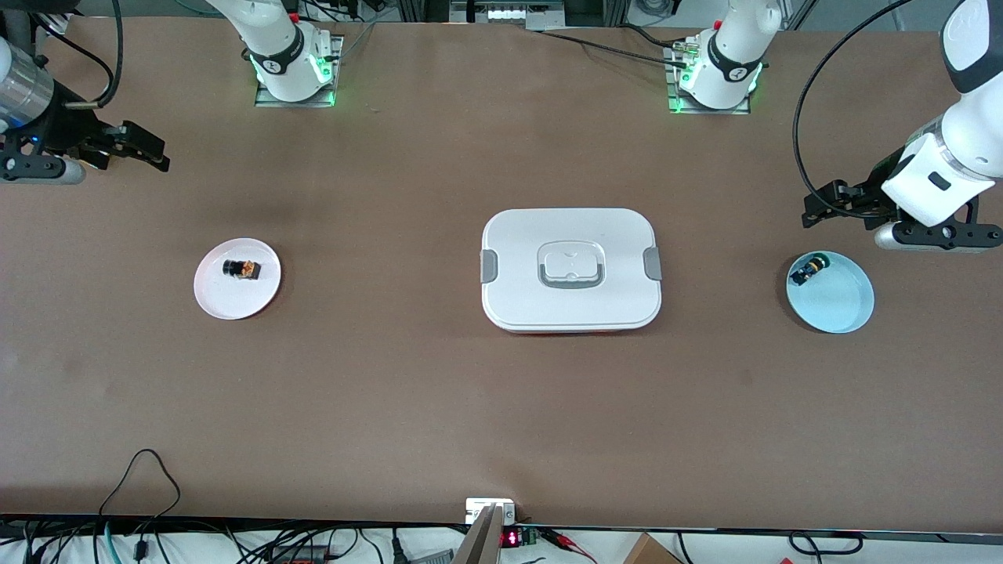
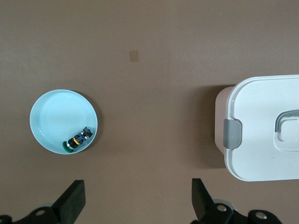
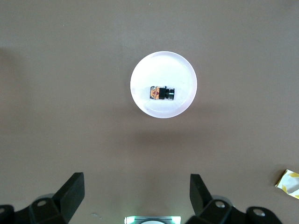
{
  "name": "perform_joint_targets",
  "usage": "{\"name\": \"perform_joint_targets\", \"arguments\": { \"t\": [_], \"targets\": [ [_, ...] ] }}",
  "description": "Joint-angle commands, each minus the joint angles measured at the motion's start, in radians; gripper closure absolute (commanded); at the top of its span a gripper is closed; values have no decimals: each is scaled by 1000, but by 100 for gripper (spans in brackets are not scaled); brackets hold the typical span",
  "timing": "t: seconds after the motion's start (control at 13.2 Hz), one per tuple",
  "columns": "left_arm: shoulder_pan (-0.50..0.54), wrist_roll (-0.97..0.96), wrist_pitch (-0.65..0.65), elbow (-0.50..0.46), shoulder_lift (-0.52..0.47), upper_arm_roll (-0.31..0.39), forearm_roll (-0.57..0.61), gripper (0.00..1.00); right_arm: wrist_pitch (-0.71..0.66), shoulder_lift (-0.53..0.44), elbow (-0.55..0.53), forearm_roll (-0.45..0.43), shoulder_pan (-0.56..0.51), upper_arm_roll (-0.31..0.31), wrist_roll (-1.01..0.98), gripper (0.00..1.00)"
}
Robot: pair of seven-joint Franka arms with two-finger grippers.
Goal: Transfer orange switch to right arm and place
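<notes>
Orange switch (image 1: 241,269) on white plate (image 1: 215,301); left gripper (image 2: 138,200) and right gripper (image 3: 136,196) spread empty; risk: seizing the green-capped lookalike switch (image 1: 808,271).

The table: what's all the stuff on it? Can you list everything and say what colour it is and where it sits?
orange switch: one, black with orange rear, lying on the white plate.
white plate: one, white, toward the right arm's end.
green-capped switch: one, black and green, in the blue dish.
blue dish: one, light blue, toward the left arm's end.
lidded box: one, white with grey clips, mid-table.
right pincer: open, empty, over bare table.
left pincer: open, empty, over bare table between the blue dish and the box.
</notes>
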Motion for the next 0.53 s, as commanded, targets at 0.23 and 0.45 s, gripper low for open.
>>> {"name": "perform_joint_targets", "arguments": {
  "t": [0.23, 0.45],
  "targets": [
    [-1, -17, -19, 23, 10, -2, 14, 0, -92, 95, 174, -12, -2, 4, -5, 0],
    [-1, -16, -19, 23, 10, -2, 16, 0, -93, 97, 174, -4, -7, 2, -3, 0]
  ]
}}
